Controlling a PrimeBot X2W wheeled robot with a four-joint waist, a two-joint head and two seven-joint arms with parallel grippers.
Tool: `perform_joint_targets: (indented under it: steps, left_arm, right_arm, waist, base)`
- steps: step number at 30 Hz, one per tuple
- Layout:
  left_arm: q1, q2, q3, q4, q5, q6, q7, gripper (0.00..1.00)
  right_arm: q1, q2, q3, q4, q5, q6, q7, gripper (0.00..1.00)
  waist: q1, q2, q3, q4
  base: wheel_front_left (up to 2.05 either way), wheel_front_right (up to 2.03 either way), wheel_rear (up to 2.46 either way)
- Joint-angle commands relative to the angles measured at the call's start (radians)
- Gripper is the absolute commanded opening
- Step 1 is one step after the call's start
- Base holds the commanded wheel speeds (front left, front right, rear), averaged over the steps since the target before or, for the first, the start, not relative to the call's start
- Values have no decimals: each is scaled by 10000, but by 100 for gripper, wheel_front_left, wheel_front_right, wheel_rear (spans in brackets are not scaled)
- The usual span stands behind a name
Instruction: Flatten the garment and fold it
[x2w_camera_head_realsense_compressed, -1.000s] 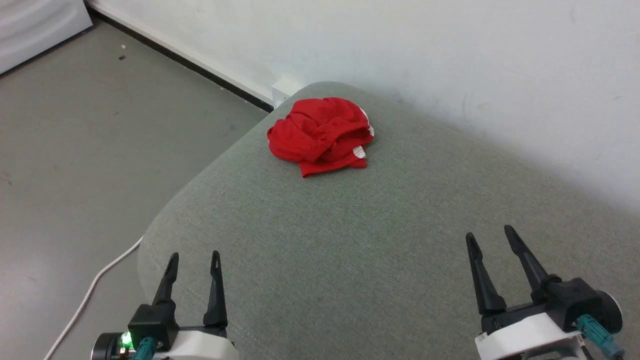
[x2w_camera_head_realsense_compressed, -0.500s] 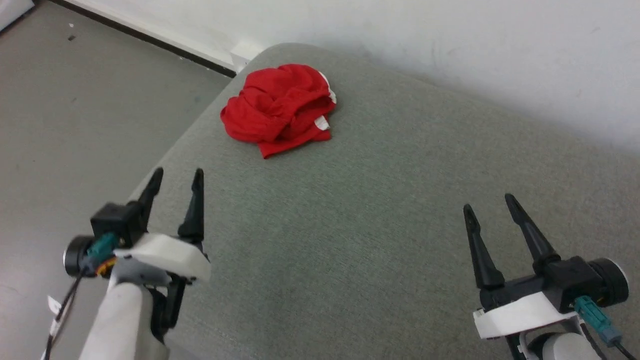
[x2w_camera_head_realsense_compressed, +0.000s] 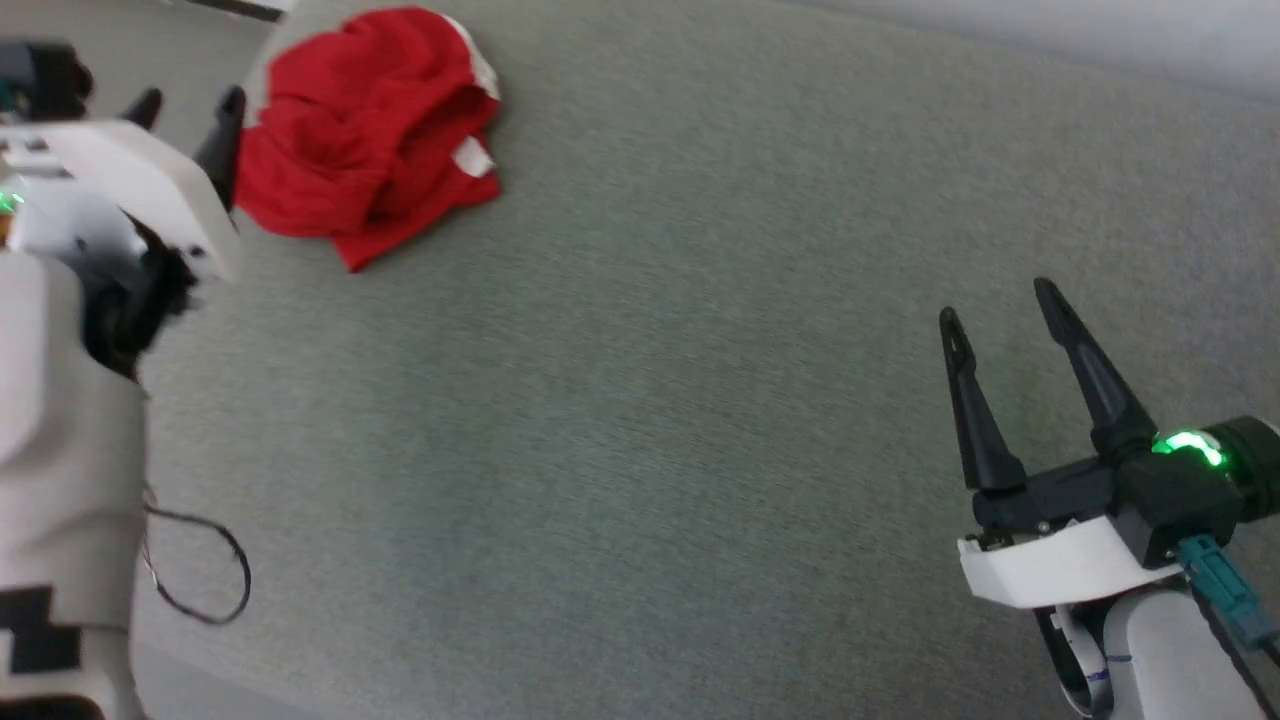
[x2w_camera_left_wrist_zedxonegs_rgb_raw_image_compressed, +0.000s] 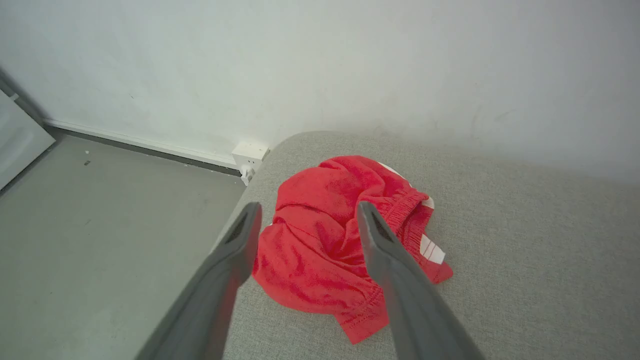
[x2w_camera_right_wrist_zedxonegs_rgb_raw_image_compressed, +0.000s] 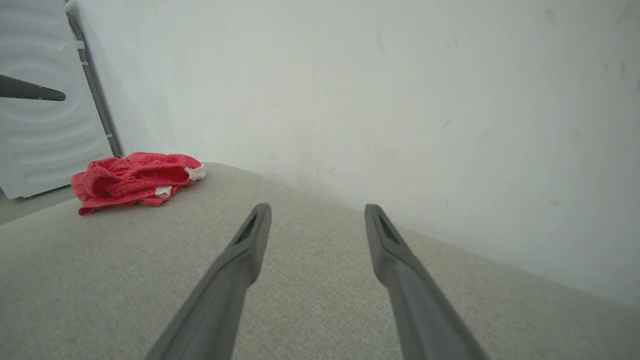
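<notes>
Item 1: garment (x2w_camera_head_realsense_compressed: 365, 130), red shorts, crumpled in a heap. A gathered waistband, a white stripe and a small white label show. It lies unflattened and unfolded at the rounded corner of the grey-green cushion (x2w_camera_head_realsense_compressed: 640, 420)

Item 2: my left end effector (x2w_camera_head_realsense_compressed: 190, 105), just beside the garment on the side towards the cushion's edge. Its fingers are spread apart and hold nothing. In the left wrist view the two fingers frame the heap; whether a tip touches the cloth I cannot tell

Item 3: my right end effector (x2w_camera_head_realsense_compressed: 997, 303), well apart from the garment, over bare cushion. Its fingers are spread apart and empty, and a green light (x2w_camera_head_realsense_compressed: 1185, 445) glows at its wrist

Item 4: wall (x2w_camera_left_wrist_zedxonegs_rgb_raw_image_compressed: 350, 65), pale, rising behind the garment

Item 5: white socket box (x2w_camera_left_wrist_zedxonegs_rgb_raw_image_compressed: 248, 152), at the wall's foot, near the garment and just off the cushion corner

Item 6: floor (x2w_camera_left_wrist_zedxonegs_rgb_raw_image_compressed: 100, 225), grey, beside the garment past the cushion's edge

Item 7: thin dark cable (x2w_camera_head_realsense_compressed: 215, 580), looped at my left forearm, well apart from the garment
</notes>
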Motion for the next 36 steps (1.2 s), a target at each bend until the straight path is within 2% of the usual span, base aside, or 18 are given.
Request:
perform_joint_targets:
  steps: [1, 7, 13, 16, 17, 18, 21, 23, 28, 32, 36]
  left_arm:
    - [-447, 219, -144, 310, -96, -58, 344, 100]
    - [-1545, 754, -1287, 1157, -1453, -75, 1913, 100]
    - [-1565, 1618, -2457, 1745, -2595, -76, 3674, 100]
    - [-1456, 1837, -2763, 2046, -3032, -77, 4288, 100]
    - [-1406, 1834, -2814, 2122, -3236, -77, 4450, 62]
    - [-1349, 1832, -2895, 2131, -3444, -77, 4599, 0]
    - [-1114, 2077, -3504, 1768, -3861, -77, 5027, 0]
    - [-1173, 2358, -3401, 1697, -3889, -78, 4244, 0]
    - [-1380, 2556, -3286, 1512, -4104, -78, 2349, 0]
    - [-1668, 2933, -3301, 1103, -3991, -78, 500, 0]
    - [-1850, 2954, -3482, 533, -3863, -78, -990, 0]
  right_arm:
    - [-221, -61, 10, -76, -98, -21, -45, 100]
    - [-573, -31, 23, -253, -23, -21, -45, 100]
    - [-637, 46, -186, -351, 117, -21, -45, 100]
    - [-568, 67, -202, -348, 117, -21, -45, 100]
    - [-542, 74, -210, -330, 105, -21, -45, 100]
    - [-518, 80, -221, -306, 96, -21, -45, 100]
    - [-478, 96, -252, -228, 92, -21, -45, 100]
    - [-473, 104, -266, -176, 101, -21, -45, 100]
    - [-369, 120, -455, 5, 148, -21, -45, 100]
    - [-301, 127, -640, 141, 196, -21, -46, 100]
    - [-152, 127, -819, 309, 187, -21, -46, 100]
  waist:
    - [-4, 0, 1396, -1340]
    - [-4, 0, 2074, -1948]
    - [-4, 0, 2247, -2362]
    - [-4, 0, 2183, -2405]
    - [-4, 0, 2127, -2400]
    - [-4, 0, 2067, -2387]
    - [-4, 0, 1827, -2290]
    - [-4, 0, 1618, -2225]
    - [-4, 0, 833, -2066]
    - [-4, 0, 199, -2060]
    - [-4, 0, -418, -2186]
  base:
    - [0, 0, 0]
    - [0, 0, 0]
    - [0, 0, 0]
    - [0, 0, 0]
    - [0, 0, 0]
    - [0, 0, 0]
    - [0, 0, 0]
    - [0, 0, 0]
    - [0, 0, 0]
    - [0, 0, 0]
    - [0, 0, 0]
